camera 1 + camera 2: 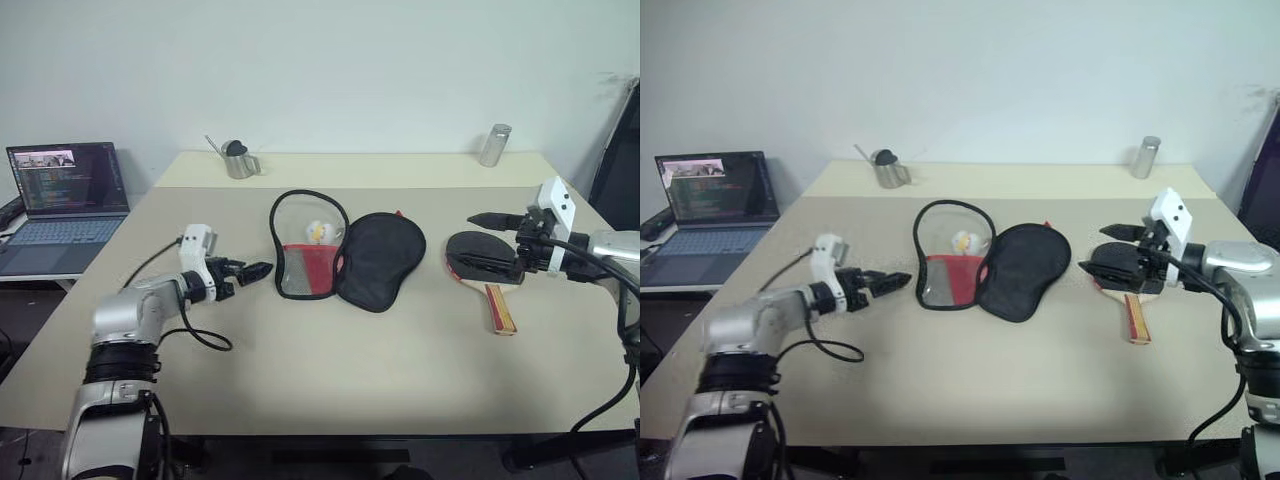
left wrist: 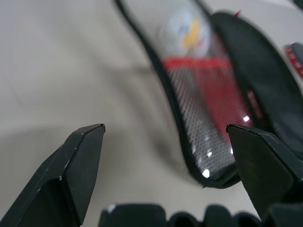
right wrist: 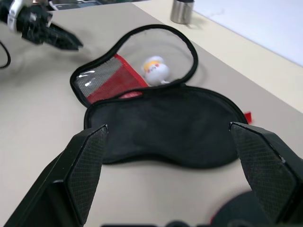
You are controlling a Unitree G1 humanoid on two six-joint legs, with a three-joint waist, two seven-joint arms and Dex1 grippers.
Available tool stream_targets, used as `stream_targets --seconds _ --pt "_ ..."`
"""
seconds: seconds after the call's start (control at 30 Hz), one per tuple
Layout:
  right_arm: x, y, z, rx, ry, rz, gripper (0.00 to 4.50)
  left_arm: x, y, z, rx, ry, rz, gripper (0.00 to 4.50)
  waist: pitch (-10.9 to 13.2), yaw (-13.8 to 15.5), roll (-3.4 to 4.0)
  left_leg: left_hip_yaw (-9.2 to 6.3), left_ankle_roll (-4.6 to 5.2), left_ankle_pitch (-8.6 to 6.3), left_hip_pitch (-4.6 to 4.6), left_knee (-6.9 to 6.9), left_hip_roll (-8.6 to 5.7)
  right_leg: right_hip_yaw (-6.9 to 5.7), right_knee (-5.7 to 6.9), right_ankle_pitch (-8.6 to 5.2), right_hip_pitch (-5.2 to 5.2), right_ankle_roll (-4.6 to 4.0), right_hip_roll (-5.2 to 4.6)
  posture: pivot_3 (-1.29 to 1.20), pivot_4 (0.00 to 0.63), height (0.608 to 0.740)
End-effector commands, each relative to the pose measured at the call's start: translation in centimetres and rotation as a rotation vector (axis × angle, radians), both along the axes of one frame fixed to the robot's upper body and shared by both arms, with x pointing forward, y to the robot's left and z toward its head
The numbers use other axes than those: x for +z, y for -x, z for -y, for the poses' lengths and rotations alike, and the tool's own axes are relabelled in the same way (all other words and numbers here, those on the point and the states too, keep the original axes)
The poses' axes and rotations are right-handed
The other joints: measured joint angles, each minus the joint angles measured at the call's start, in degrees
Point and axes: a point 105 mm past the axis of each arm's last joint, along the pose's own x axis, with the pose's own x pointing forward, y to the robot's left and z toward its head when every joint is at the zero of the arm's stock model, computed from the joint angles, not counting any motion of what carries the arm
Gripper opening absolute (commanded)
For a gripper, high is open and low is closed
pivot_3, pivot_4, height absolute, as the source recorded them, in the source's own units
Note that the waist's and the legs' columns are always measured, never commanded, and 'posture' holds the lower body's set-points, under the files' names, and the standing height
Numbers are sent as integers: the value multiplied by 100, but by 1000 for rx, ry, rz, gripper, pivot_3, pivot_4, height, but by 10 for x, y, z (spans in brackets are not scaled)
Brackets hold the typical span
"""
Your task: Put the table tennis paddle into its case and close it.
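The case (image 1: 380, 255) lies unzipped and spread flat at the middle of the table. Its left half (image 1: 308, 250) has a clear window, red mesh and a small plush charm (image 1: 319, 232); its right half is black fabric. The table tennis paddle (image 1: 499, 306) lies to the right of the case, black face toward it and handle toward me. My right gripper (image 1: 488, 242) hovers open over the paddle's face, pointing at the case (image 3: 180, 137). My left gripper (image 1: 256, 270) is open just left of the case's mesh half (image 2: 203, 109), nothing between its fingers (image 2: 80, 161).
An open laptop (image 1: 65, 195) sits on a lower stand beyond the table's left edge. A metal cup (image 1: 240, 160) and a metal canister (image 1: 494, 145) stand along the far edge. A black cable (image 1: 200, 335) loops on the table by my left arm.
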Motion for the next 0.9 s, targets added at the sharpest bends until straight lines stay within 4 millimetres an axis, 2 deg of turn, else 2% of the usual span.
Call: stream_targets --seconds 0.03,0.33,0.53,0.63,0.9 --pt "18 7 3 -8 4 67 4500 9 -8 7 -9 -13 27 4479 0 -2 0 1 0 0 1 0 1 1 0 0 0 0 0 0 150 740" --pt "20 7 3 -27 -2 80 4500 8 -24 53 -75 59 9 4479 0 17 -3 3 -1 0 0 2 -2 1 -1 1 2 2 -1 0 150 740" --pt "23 5 6 -40 2 92 4500 7 -28 65 -76 58 -2 4479 0 15 -3 5 -1 1 1 3 -1 2 0 2 2 3 -2 0 150 740" --pt "24 5 7 -44 2 98 4500 8 -26 64 -75 75 2 3893 0 16 -3 5 -1 1 1 2 -2 2 0 2 2 3 -2 0 150 740" --pt "25 3 7 -52 2 108 4500 13 -24 72 -68 109 29 1011 0 30 -4 4 -1 1 1 3 -2 2 0 2 2 3 -2 0 150 740"
